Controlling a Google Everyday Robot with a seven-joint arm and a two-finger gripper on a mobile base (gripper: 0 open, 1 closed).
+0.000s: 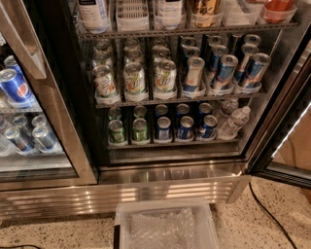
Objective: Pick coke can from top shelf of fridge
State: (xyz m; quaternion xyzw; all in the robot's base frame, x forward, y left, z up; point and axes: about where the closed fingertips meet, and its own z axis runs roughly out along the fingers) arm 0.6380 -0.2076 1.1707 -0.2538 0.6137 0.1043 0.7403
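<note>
Brushed steel is being shown on the base of the fridge (170, 187) — light is being reflected off it in bands. The top shelf (194, 31) is being seen as dark wire, fitted with clear plastic bins (132, 20). Glossy metal is being displayed by the cans (165, 78), crinkled clear plastic by the water bottles (234, 122). The floor (262, 228) is being seen as speckled stone — a white plastic tray (165, 206) holding wrinkled clear film (163, 231) is being borne on it. The gripper is not being shown in the camera view.
</note>
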